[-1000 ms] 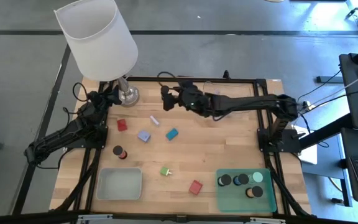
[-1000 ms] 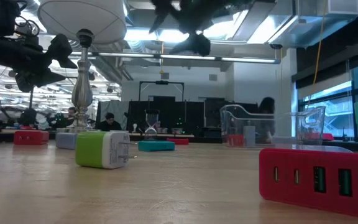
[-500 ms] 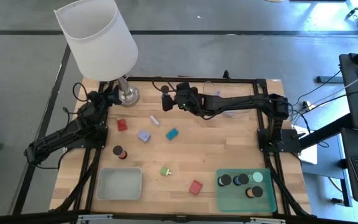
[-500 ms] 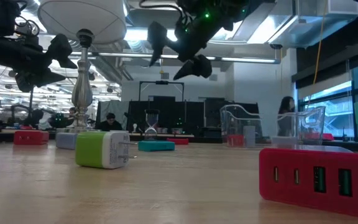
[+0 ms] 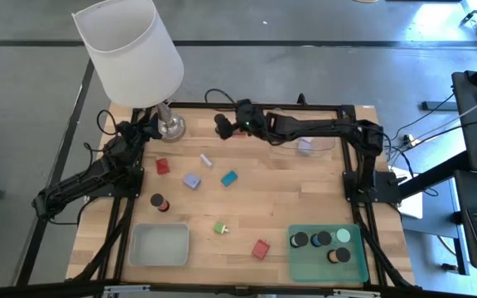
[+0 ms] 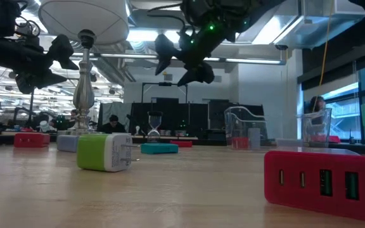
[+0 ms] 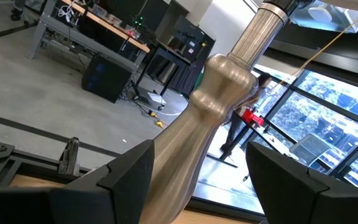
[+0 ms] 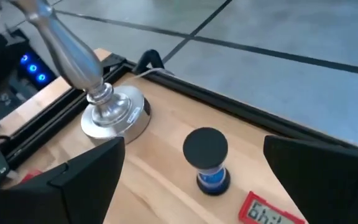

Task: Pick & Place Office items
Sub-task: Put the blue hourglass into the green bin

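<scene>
One right gripper [image 8: 191, 180], fingers spread, poised above a blue-banded cylinder [image 8: 207, 160] beside the lamp [image 8: 98, 99], seemingly to grasp it.

Left gripper [image 7: 194, 180] open, idle, straddling the lamp's stem.

right tool [image 8: 191, 180] fingers spread | blue-banded dark cylinder [image 8: 206, 160] between | lamp base [image 8: 115, 114] beside

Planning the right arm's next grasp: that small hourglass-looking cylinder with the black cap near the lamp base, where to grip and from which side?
Judging by its pose, come from above. The hourglass stands upright, apart from the lamp base and the red display. Close the open right gripper across its black top cap, the widest part facing it; the waist below looks narrower.
</scene>
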